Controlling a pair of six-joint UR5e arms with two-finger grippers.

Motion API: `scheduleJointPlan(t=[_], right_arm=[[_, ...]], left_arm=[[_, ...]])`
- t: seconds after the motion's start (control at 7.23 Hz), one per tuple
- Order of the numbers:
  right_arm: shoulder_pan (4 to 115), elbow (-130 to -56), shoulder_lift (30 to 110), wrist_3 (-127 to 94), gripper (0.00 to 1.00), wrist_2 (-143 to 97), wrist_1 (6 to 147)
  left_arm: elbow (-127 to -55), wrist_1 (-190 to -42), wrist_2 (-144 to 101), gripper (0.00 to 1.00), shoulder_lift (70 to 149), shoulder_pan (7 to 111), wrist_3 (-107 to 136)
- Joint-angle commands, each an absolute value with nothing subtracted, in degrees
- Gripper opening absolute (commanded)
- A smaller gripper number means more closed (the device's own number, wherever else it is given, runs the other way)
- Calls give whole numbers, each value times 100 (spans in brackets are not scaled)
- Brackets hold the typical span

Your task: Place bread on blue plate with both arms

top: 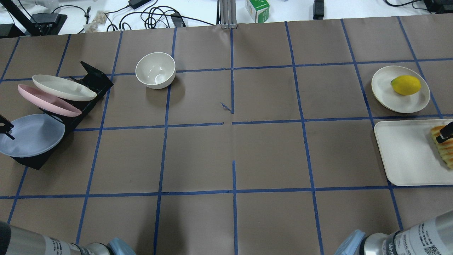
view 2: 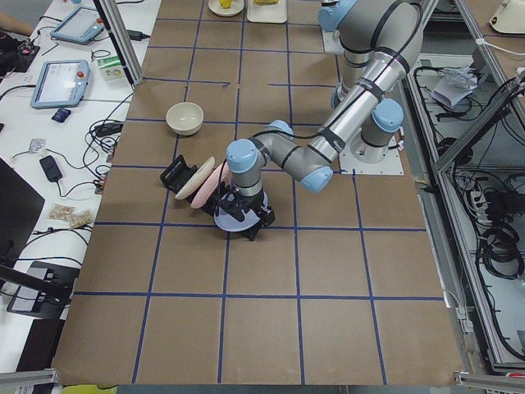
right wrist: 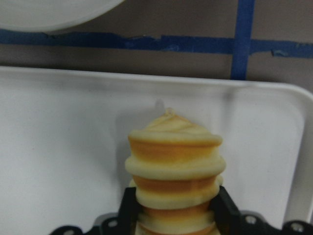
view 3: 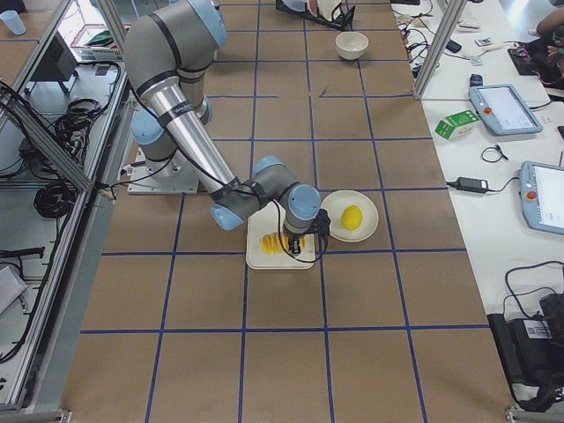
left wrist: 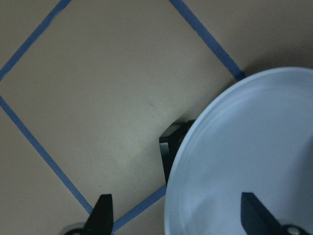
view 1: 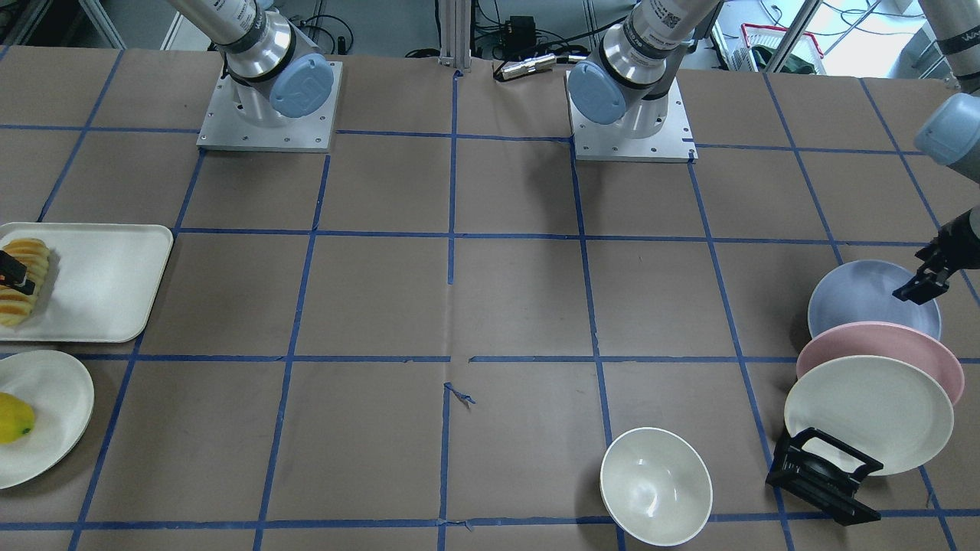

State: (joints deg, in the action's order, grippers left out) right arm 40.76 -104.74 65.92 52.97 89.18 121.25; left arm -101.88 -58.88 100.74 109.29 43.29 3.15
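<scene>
The bread (view 1: 19, 310) lies on a white tray (view 1: 107, 283) at the table's end; it also shows in the overhead view (top: 446, 150) and the right wrist view (right wrist: 173, 156). My right gripper (right wrist: 176, 205) is still open and closing around the loaf, one finger on each side. In the front view it (view 1: 14, 274) sits over the loaf's middle. The blue plate (view 1: 857, 298) leans in a black rack (view 1: 823, 474). My left gripper (left wrist: 174, 198) is open and straddles the plate's rim (left wrist: 254, 147). It shows at the plate's edge in the overhead view (top: 6, 128).
A pink plate (view 1: 880, 344) and a cream plate (view 1: 869, 413) lean in the same rack beyond the blue one. A white bowl (view 1: 654, 486) stands near the rack. A cream plate (view 1: 53, 398) with a yellow fruit (view 1: 14, 417) lies beside the tray.
</scene>
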Motion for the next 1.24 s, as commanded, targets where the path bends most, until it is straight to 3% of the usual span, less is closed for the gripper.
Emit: scheduleJointPlan(t=[0.0,0.14,0.55,0.69,0.97,1.11], right_arm=[[4078,-10407,6671,5265,0,9060,12067],[4087,-10389,6854,5265,0,9079,12059],[4410,-10249,7574,4573,0,9070,11175],[4725,-10031,7802,4301,0,9088,10710],[5349,-9268,7928,3387,0,9079,9567],[5753,-8881,7936,2940,0,9079,9206]], left_arm=[[-10204,-5906,10090,68,10916,4324,334],[-10187,-5906,10090,56,10907,4324,343],[-10230,-5950,10107,55,10942,4228,448],[-10213,-5950,10107,47,10942,4236,483],[-10204,-5959,10064,41,10934,4236,624],[-10204,-5959,10037,34,10934,4236,624]])
